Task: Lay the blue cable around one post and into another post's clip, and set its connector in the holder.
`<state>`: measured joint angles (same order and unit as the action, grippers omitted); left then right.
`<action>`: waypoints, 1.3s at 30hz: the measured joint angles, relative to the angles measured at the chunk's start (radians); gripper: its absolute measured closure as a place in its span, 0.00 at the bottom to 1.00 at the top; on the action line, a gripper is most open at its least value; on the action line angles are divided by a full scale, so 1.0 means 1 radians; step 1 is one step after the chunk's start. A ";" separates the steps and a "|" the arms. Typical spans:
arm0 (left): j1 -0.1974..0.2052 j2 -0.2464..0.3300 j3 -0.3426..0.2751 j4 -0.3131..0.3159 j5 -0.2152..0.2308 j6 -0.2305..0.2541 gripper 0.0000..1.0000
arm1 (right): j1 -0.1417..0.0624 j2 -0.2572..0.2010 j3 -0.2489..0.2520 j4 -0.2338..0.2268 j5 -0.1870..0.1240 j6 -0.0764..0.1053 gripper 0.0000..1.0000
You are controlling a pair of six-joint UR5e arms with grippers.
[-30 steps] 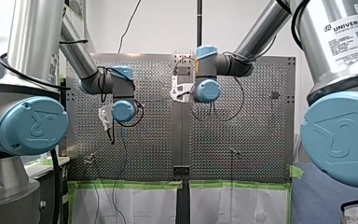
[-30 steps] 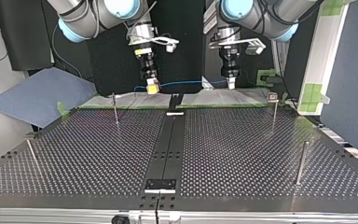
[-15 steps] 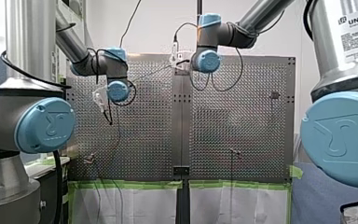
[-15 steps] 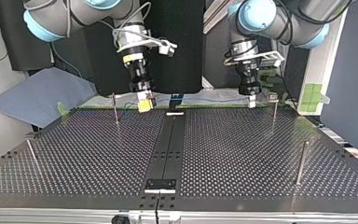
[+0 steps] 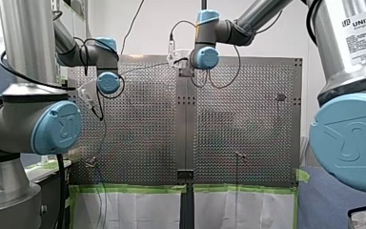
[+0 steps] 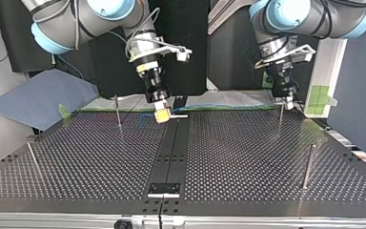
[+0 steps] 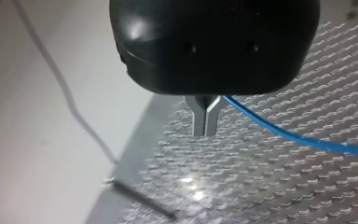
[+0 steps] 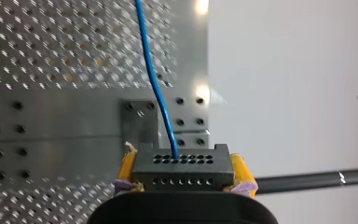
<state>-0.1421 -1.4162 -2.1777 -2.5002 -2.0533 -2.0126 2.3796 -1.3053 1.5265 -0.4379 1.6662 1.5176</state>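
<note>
My right hand is clamped on the connector, left hand pinches the blue cable. No routing yet, I reckon; next: loop a post.

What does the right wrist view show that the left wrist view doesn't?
Only the right wrist view shows my right tool, its yellow pads clamped on the dark connector, with the blue cable leaving one of its holes and running ahead over the smooth middle strip. Only the left wrist view shows my left tool, its metal fingers shut on the cable, and a thin post ahead of it near the table's edge. Both show the blue cable and the perforated table.
</note>
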 joint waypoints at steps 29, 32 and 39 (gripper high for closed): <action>0.120 0.090 0.259 -0.261 0.086 0.038 1.00 | 0.076 0.094 -0.220 0.093 -0.017 -0.002 1.00; 0.128 0.064 0.286 -0.287 0.082 0.034 1.00 | 0.077 0.096 -0.242 0.104 -0.017 0.001 1.00; 0.153 0.044 0.348 -0.349 0.084 0.026 1.00 | 0.077 0.100 -0.275 0.121 -0.018 0.003 1.00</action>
<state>0.0111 -1.3727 -1.8295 -2.8496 -1.9688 -1.9869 2.4567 -1.2050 1.2518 -0.3166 1.6478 1.5204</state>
